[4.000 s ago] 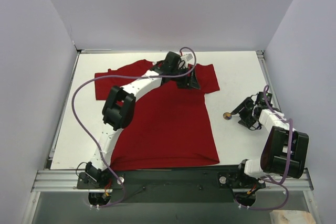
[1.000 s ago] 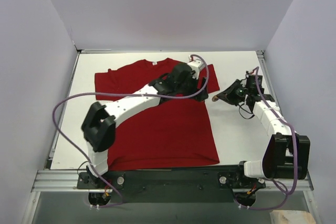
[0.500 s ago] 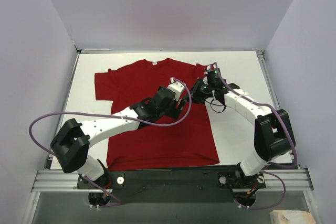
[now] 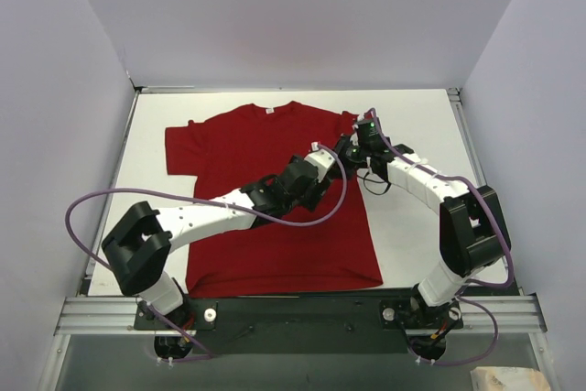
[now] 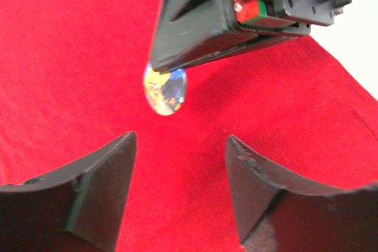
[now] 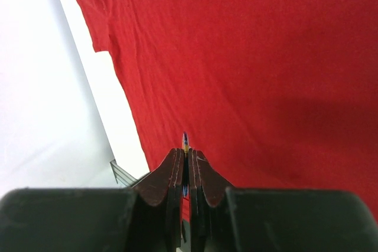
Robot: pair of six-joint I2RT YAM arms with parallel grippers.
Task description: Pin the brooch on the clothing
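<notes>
One small round brooch (image 5: 165, 91), patched orange-yellow and dark blue, is seen pinched by its upper edge between the closed black fingers of the right gripper (image 5: 155, 66); most of its face is left exposed below the fingertips in the left wrist view. In the right wrist view the brooch (image 6: 185, 140) is seen edge-on, as a thin sliver projecting from the tip of the right gripper (image 6: 186, 154), whose jaws are pressed together on it. The brooch is held over the plain red short-sleeved cloth T-shirt (image 5: 71, 39); it is lifted clear of the cloth. The two black fingers of the left gripper (image 5: 180, 146) are spread wide apart just beside the brooch, with only red cloth showing between them and nothing held. In the top view both grippers are met over the upper right part of the T-shirt (image 4: 238, 148), close to its right-hand sleeve, the left gripper (image 4: 320, 164) reaching in from the lower left and the right gripper (image 4: 343, 151) from the right. The T-shirt is laid flat on a white table top (image 4: 412, 226), with its small white neck label (image 4: 269, 111) toward the far edge.
</notes>
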